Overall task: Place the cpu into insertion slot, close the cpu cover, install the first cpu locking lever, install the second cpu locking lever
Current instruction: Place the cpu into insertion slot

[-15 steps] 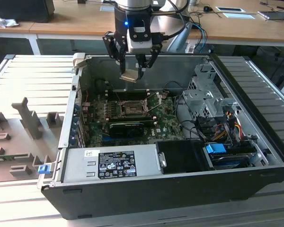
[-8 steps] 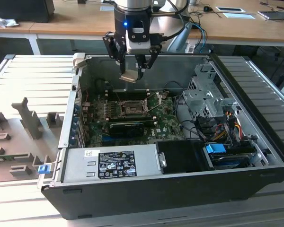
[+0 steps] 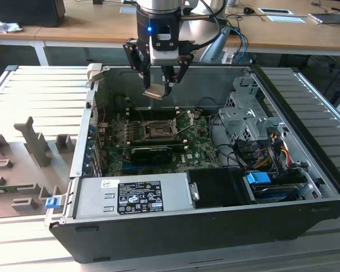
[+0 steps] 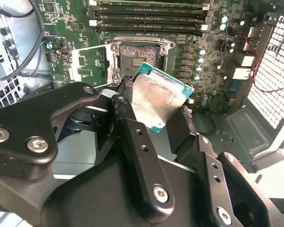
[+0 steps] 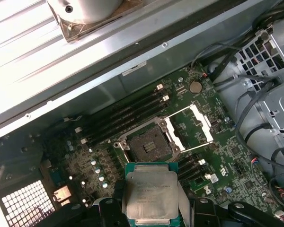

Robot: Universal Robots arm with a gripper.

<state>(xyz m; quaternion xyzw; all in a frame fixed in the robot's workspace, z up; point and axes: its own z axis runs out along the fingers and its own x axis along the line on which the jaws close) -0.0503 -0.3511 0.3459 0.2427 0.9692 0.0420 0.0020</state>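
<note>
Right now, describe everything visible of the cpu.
The cpu is a flat square chip with a pale metal face on a green-edged base. The gripper holds it by opposite edges, tilted, in the air above the board, near the uncovered slot and not touching it.

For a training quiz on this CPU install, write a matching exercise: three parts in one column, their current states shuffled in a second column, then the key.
1. cpu
2. insertion slot
3. cpu cover

A. swung open, lying beside the slot
B. held by the gripper, not yet seated
C. empty and uncovered

Pairs: 1-B, 2-C, 3-A
</note>
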